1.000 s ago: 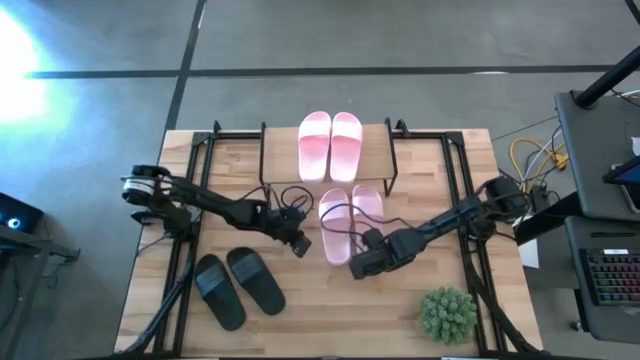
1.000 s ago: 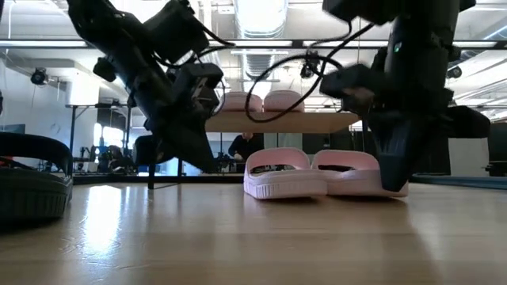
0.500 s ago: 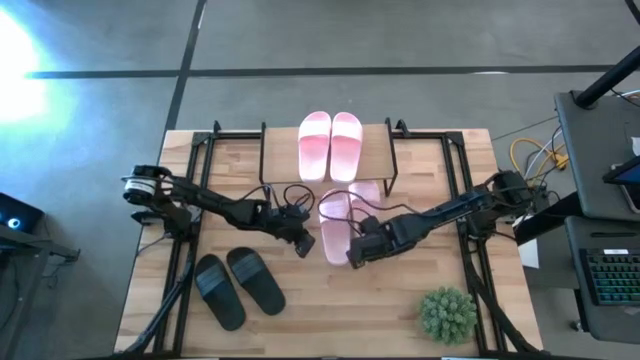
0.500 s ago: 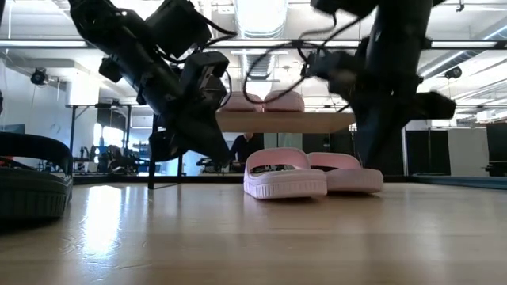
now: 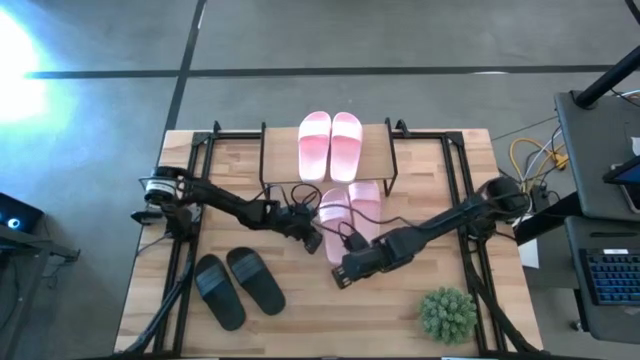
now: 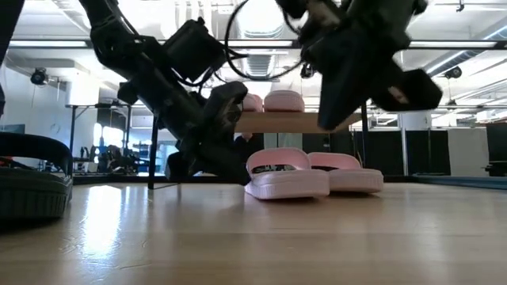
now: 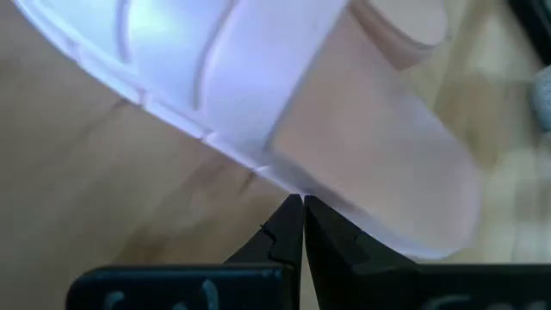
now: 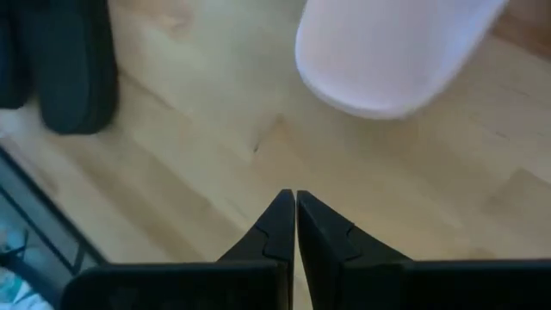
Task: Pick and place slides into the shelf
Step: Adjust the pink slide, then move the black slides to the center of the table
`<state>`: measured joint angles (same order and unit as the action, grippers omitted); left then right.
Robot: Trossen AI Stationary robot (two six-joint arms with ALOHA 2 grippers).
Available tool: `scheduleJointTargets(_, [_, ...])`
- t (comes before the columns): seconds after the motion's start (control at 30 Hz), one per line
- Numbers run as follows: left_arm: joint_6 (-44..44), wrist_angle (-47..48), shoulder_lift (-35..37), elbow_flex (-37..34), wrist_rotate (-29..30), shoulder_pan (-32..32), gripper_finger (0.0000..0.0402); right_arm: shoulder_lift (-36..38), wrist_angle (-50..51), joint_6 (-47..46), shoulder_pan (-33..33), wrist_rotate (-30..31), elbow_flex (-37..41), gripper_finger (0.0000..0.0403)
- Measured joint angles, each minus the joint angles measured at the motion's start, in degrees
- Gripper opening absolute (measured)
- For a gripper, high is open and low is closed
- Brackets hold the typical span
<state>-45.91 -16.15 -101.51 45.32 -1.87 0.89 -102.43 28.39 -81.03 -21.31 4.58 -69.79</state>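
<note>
- Left gripper [image 5: 314,243]: dark two-finger tool, fingers pressed together with nothing between them; tips sit at the outer long edge of the nearer pink slide, touching or just beside it, low to the table
- Right gripper [image 5: 340,279]: dark two-finger tool, fingers together and empty; raised off the table, just beyond the rounded end of the pink pair on the side away from the shelf
- Loose pink pair [image 5: 351,214]: two light pink rubbery open-toe slides with wide straps, lying side by side, soles down, on the light wood tabletop [image 5: 300,320] just in front of the shelf; long axes point straight toward the shelf
- Key relation, as judged: the left gripper is the nearer one and stands side-on to the slide's long axis; either gripper would need to open before taking a strap or edge
- Shelf [image 5: 375,150]: small low rack, light wood top board on thin black metal legs, at the table's far edge
- Shelved pink pair [image 5: 330,143]: two matching light pink slides, side by side on the top board
- Black pair [image 5: 238,286]: two black rubbery slides, on the table well apart from the shelf, on the left arm's side
- Green plant ball [image 5: 447,314]: near the table's front corner on the right arm's side
</note>
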Motion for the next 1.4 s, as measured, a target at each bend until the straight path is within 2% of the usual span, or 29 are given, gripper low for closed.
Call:
scheduleJointTargets(0.3, [1.91, 0.12, -0.88, 3.22, 0.22, -0.88, 0.0, -6.08, -0.59, 0.08, 0.33, 0.11, -2.82, 0.0008])
scheduleJointTargets(0.4, [1.92, 0.37, -0.67, 3.17, 0.17, -0.92, 0.0, -7.34, -0.01, 0.48, 0.31, 1.79, -3.47, 0.0008])
scheduleJointTargets(0.6, [3.26, 4.44, 3.27, 2.76, -5.14, -0.15, 0.0, -9.93, -0.18, 0.69, 1.11, 4.57, -4.12, 0.0008])
scheduleJointTargets(0.7, [3.37, 8.34, 7.62, 2.06, -4.92, 1.74, 0.0, -10.59, -0.06, 1.61, 1.89, 5.61, -4.12, 0.0008])
scheduleJointTargets(0.83, [3.25, 13.81, 14.33, 0.39, -0.12, 5.12, 0.0, -10.72, 0.48, 3.81, 3.11, 8.4, -4.05, 0.0008])
scheduleJointTargets(1.07, [1.23, 26.04, 22.98, -0.92, 9.63, 11.9, 0.0, -10.24, 5.79, 8.09, 6.97, 17.16, -5.9, 0.0008])
scheduleJointTargets(1.2, [-1.74, 31.25, 24.94, -1.03, 12.54, 14.87, 0.0, -10.19, 5.56, 10.88, 9.65, 16.57, -5.91, 0.0008])
scheduleJointTargets(1.4, [-6.99, 43.62, 27.35, -1.18, 16.54, 18.23, 0.0, -8.2, 1.25, 17.68, 9.6, 11.08, -5.91, 0.0008])
